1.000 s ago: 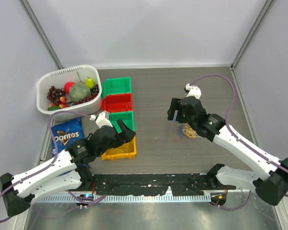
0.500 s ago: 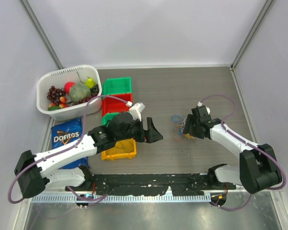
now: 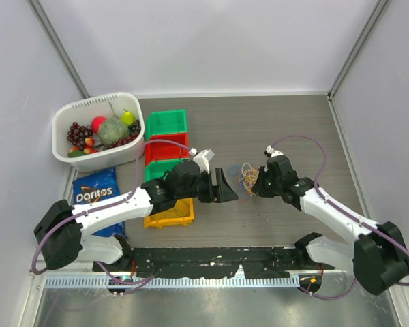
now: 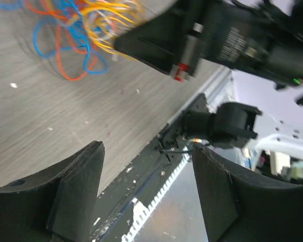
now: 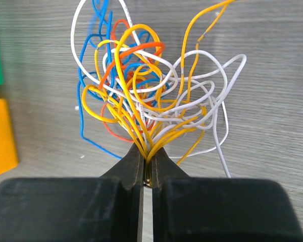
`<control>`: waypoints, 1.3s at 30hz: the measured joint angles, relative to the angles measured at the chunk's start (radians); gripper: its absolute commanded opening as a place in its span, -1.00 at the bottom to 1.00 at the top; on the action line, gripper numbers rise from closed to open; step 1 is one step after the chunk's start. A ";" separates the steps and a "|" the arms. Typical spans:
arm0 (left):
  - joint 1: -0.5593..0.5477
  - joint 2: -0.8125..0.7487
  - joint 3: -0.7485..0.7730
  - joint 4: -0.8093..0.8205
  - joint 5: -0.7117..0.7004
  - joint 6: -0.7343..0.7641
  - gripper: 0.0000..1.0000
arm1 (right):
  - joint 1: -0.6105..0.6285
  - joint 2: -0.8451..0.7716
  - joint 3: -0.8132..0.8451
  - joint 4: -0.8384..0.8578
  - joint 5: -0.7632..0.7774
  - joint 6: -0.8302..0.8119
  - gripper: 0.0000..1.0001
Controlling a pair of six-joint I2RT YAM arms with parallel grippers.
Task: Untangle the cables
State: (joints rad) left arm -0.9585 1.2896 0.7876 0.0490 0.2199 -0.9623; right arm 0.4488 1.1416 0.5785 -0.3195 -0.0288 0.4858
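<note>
The cables (image 3: 246, 177) are a loose tangle of yellow, white, blue and orange wires (image 5: 151, 96) lying on the grey table, right of centre. My right gripper (image 3: 258, 185) is at the tangle's right side. It (image 5: 147, 154) is shut on a bunch of mostly yellow strands, which fan out from between its tips. My left gripper (image 3: 227, 188) is just left of the tangle, open, with nothing between its fingers. In the left wrist view its fingers (image 4: 78, 181) frame the table's near edge, the cables (image 4: 76, 30) lie at the upper left, and the right gripper shows as a dark shape beside them.
A white basket (image 3: 99, 100) of fruit stands at the back left. A row of green (image 3: 167, 122), red (image 3: 167, 146) and yellow bins (image 3: 170, 212) runs under the left arm. A blue Doritos bag (image 3: 95, 193) lies beside them. A black rail (image 3: 211, 259) lines the near edge.
The right gripper has shut on the cables and dragged the tangle a little to the left. The left arm has reached right to the tangle's edge, its jaws somewhat narrower.
</note>
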 measured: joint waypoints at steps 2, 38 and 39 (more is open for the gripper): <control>0.003 0.000 0.029 -0.063 -0.056 0.020 0.24 | 0.012 -0.054 0.000 -0.002 -0.016 -0.003 -0.98; 0.175 0.122 0.075 0.020 0.204 0.194 0.07 | 0.014 -0.362 0.046 -0.018 -0.259 -0.024 -0.99; 0.174 0.129 0.075 0.022 0.208 0.187 -0.03 | 0.014 -0.362 0.046 -0.018 -0.260 -0.024 -0.99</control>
State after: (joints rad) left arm -0.7841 1.4189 0.8623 0.0711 0.4278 -0.7757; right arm 0.4629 0.7795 0.6247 -0.3370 -0.2890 0.4622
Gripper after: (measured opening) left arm 0.594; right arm 0.083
